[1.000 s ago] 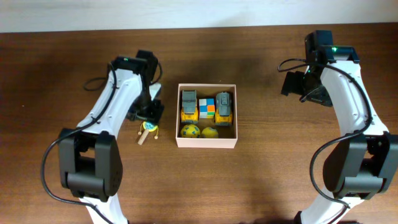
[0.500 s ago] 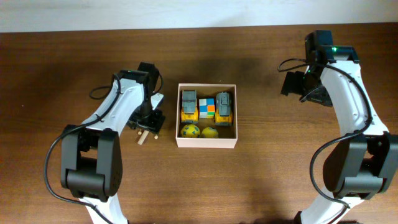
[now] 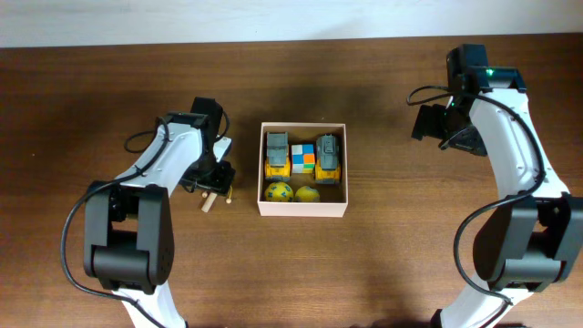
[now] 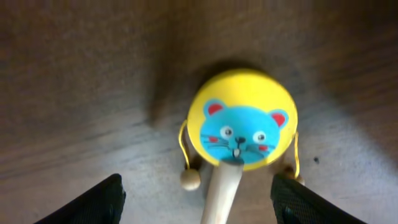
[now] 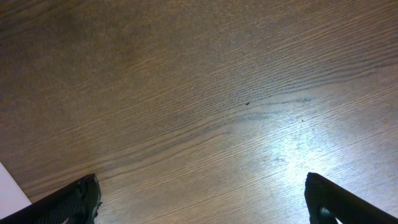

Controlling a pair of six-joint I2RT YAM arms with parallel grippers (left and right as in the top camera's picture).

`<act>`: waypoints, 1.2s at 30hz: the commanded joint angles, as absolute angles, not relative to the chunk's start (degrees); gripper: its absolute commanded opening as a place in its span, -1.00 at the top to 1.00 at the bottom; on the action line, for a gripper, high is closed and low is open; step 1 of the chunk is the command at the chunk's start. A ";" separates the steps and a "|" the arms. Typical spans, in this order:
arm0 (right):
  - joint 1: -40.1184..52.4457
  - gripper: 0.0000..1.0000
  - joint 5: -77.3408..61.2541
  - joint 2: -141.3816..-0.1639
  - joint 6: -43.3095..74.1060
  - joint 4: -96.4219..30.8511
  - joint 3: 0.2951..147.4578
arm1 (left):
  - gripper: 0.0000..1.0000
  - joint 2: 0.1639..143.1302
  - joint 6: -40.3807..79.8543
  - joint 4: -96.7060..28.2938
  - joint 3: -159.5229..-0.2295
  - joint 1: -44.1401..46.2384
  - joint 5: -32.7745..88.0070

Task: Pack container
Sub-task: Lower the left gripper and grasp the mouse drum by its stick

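Note:
The container (image 3: 303, 209), a square white-walled box with tan inside, sits at the table's middle. It holds two yellow-and-grey toy vehicles (image 3: 277, 153), a colourful cube (image 3: 303, 157) and two yellow balls (image 3: 279, 192). A small toy drum with a yellow rim, a blue mouse face and a wooden handle (image 4: 242, 127) lies on the table left of the box; its handle shows in the overhead view (image 3: 210, 200). My left gripper (image 4: 198, 200) is open right above it, one finger on each side of the handle. My right gripper (image 5: 202, 199) is open and empty over bare wood at the far right.
The dark wooden table (image 3: 392, 246) has a pale wall strip along its far edge. A white corner of the container (image 5: 11, 190) shows at the left edge of the right wrist view.
My left gripper has moved down over the toy drum, now covering most of it in the overhead view. The right arm has not moved.

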State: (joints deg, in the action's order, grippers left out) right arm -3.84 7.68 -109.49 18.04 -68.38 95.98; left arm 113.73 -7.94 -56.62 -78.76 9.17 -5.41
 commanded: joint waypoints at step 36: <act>-4.10 -0.98 8.23 -109.69 18.46 -68.34 95.90 | 0.26 113.45 -8.40 -48.29 -73.03 8.82 -5.19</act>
State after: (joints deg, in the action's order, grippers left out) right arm -3.84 7.70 -109.49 18.04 -68.38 95.98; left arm 113.69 -8.36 -48.45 -73.97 9.19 -4.97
